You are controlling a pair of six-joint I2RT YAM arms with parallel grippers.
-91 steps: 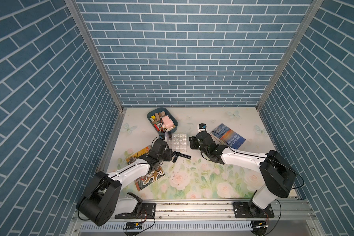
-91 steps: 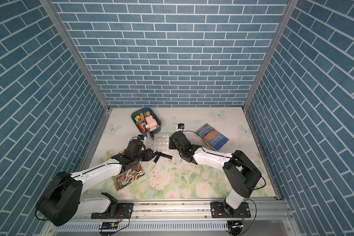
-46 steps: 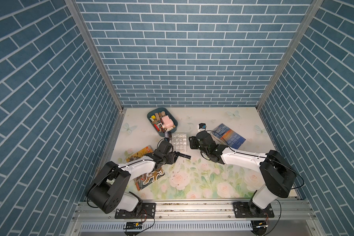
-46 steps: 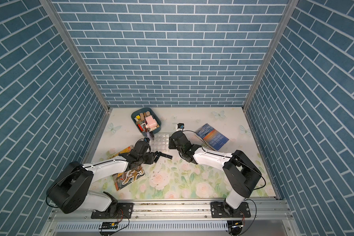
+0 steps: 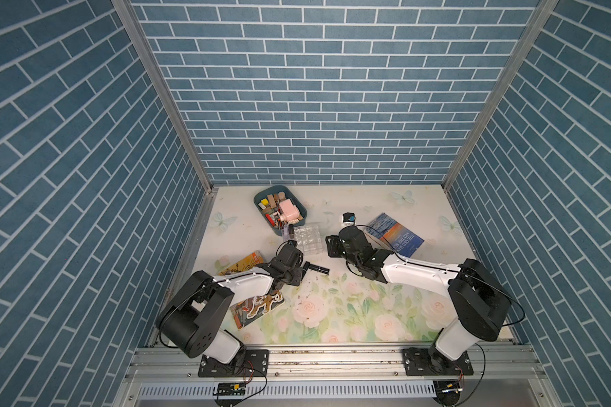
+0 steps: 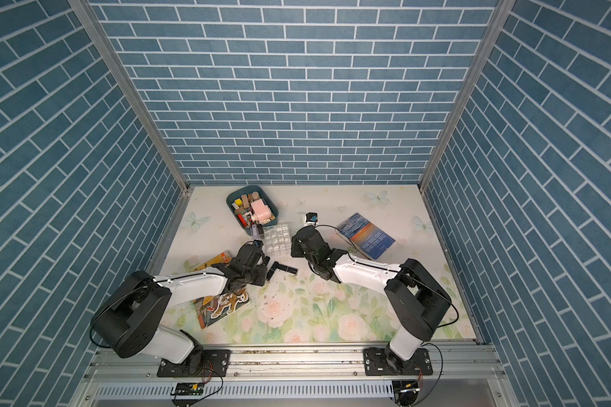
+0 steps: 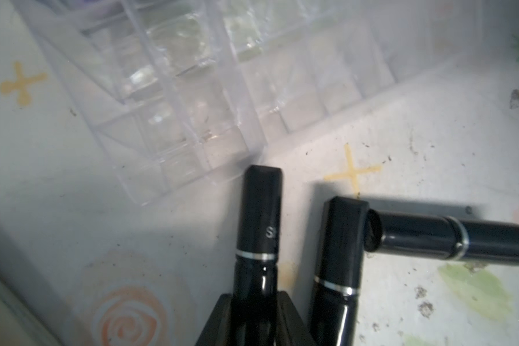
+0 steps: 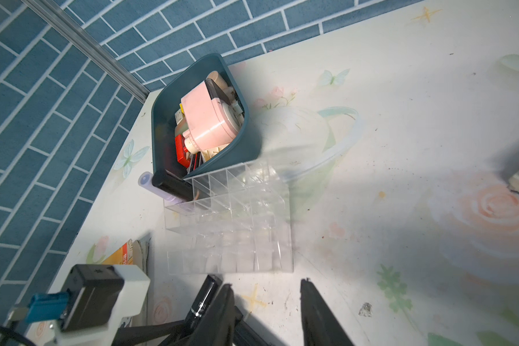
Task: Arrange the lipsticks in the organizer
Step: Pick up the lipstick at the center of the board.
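Note:
The clear organizer [image 5: 307, 239] [image 8: 231, 224] stands mid-table beside the teal tray. In the left wrist view my left gripper [image 7: 256, 299] is shut on a black lipstick [image 7: 259, 215] lying on the mat, its cap pointing at the organizer [image 7: 192, 90]. Two more black lipsticks [image 7: 339, 254] [image 7: 450, 239] lie just beside it, touching end to side. A lavender lipstick [image 8: 146, 181] and a black one [image 8: 174, 185] rest against the organizer's far corner. My right gripper [image 8: 265, 295] [image 5: 328, 245] hovers open at the organizer's near right side, nothing between its fingers.
The teal tray [image 5: 258, 202] of cosmetic boxes touches the organizer's far side. A blue book [image 5: 395, 236] lies right of the right arm. A picture book [image 5: 258, 310] lies under the left arm.
My left gripper lowered to the loose lipsticks and closed on one black lipstick. The right arm has stayed in place.

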